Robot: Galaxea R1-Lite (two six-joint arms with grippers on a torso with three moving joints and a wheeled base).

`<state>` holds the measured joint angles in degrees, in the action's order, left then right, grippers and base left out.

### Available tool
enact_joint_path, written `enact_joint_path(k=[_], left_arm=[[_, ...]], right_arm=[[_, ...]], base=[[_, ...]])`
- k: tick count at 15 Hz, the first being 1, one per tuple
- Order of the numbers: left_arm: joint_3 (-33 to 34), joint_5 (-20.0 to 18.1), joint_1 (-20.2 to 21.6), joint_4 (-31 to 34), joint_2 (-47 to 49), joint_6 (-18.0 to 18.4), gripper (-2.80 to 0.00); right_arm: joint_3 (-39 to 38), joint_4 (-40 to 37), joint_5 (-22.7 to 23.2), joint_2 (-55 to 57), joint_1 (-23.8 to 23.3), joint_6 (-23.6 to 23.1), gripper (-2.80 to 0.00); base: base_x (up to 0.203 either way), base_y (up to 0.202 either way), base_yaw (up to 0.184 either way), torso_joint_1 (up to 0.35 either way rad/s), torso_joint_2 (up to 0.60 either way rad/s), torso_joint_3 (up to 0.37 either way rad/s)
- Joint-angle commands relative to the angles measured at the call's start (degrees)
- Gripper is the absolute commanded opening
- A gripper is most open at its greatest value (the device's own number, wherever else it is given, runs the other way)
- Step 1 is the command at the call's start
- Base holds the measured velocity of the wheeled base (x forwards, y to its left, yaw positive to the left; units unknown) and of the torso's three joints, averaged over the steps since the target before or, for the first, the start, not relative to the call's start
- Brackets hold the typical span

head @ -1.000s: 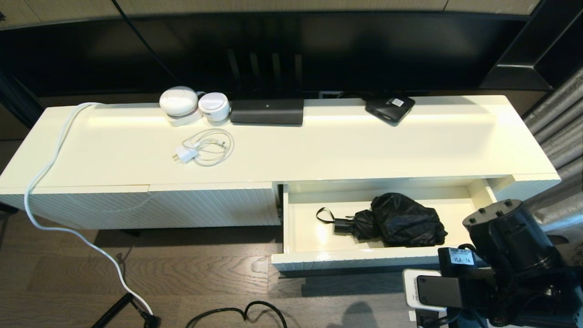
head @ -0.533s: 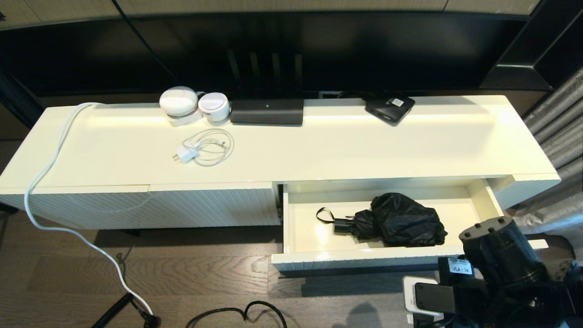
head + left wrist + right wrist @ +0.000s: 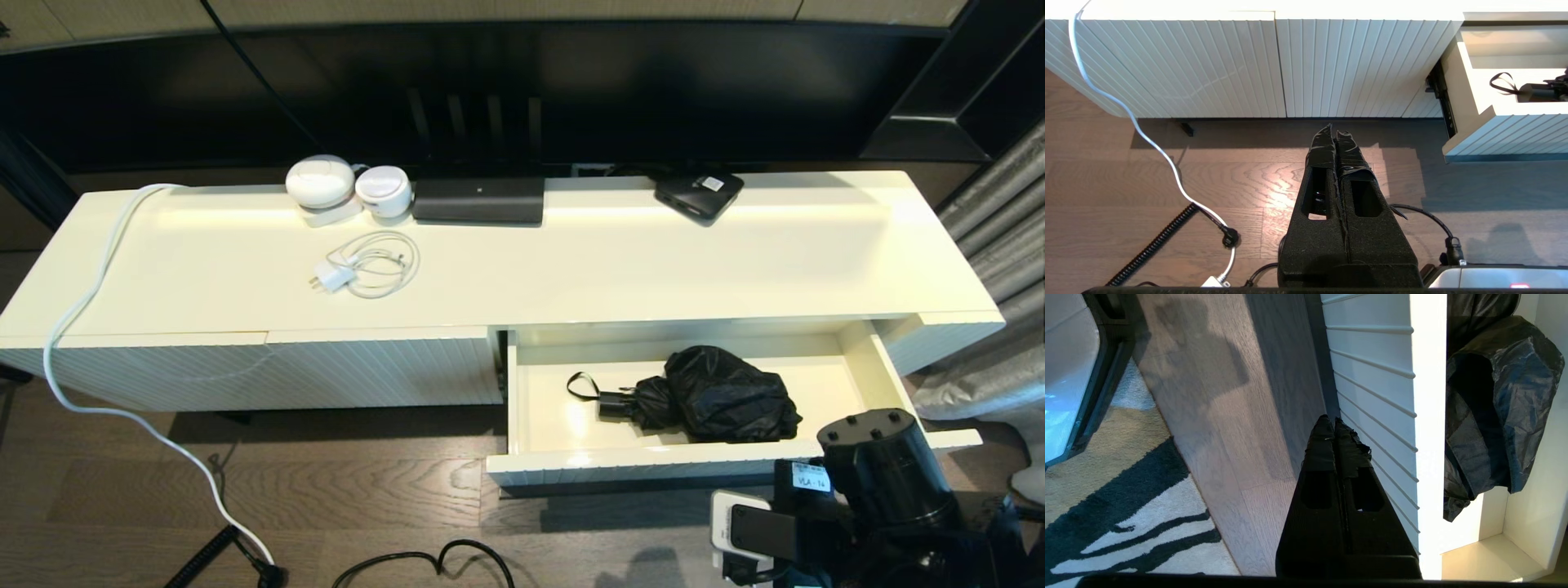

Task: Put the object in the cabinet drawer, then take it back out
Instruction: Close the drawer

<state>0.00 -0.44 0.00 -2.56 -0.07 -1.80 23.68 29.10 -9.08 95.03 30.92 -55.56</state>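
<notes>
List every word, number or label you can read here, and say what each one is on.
"VLA-14": white sticker on the black right arm.
Unreadable, too small: white label on the small flat black box.
No other text shows.

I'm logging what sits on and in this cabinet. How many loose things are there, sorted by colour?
White: 3 (two round gadgets, charger with cable)
Black: 3 (long box, small flat box, umbrella in the open drawer)
Total: 6
</notes>
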Motion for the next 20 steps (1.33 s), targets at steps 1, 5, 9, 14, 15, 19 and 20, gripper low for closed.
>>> enact_joint_path(k=[1, 5, 9, 14, 15, 19, 20], left_arm=[[0.0, 0.0, 0.1, 0.0, 0.1, 0.0, -2.8], [0.0, 0.0, 0.1, -0.1, 0.1, 0.0, -2.8], [0.0, 0.0, 0.0, -0.1, 0.1, 0.0, -2.8], [0.0, 0.0, 0.1, 0.0, 0.1, 0.0, -2.8], [0.0, 0.0, 0.1, 0.0, 0.1, 0.0, -2.8], [0.0, 0.0, 0.0, 0.0, 0.1, 0.0, -2.8], [0.0, 0.0, 0.0, 0.0, 0.1, 0.0, -2.8]], right_arm=[[-1.4, 3.5, -0.5, 2.1, -0.1, -0.4, -2.8], [-3.2, 9.0, -1.6, 4.1, -0.3, -0.4, -2.8], [-3.7, 14.8, -1.6, 6.3, -0.3, -0.5, -2.8], [-3.9, 20.3, -1.7, 8.3, -0.3, -0.5, -2.8], [-3.9, 20.8, -1.7, 8.4, -0.3, -0.6, -2.8], [-4.5, 25.3, -1.7, 10.5, -0.3, -0.7, -2.8], [-4.4, 25.4, -1.7, 10.5, -0.3, -0.7, -2.8]], base=[[0.0, 0.0, 0.0, 0.0, 0.0, 0.0], [0.0, 0.0, 0.0, 0.0, 0.0, 0.0], [0.0, 0.0, 0.0, 0.0, 0.0, 0.0], [0.0, 0.0, 0.0, 0.0, 0.0, 0.0], [0.0, 0.0, 0.0, 0.0, 0.0, 0.0], [0.0, 0.0, 0.0, 0.0, 0.0, 0.0], [0.0, 0.0, 0.0, 0.0, 0.0, 0.0]])
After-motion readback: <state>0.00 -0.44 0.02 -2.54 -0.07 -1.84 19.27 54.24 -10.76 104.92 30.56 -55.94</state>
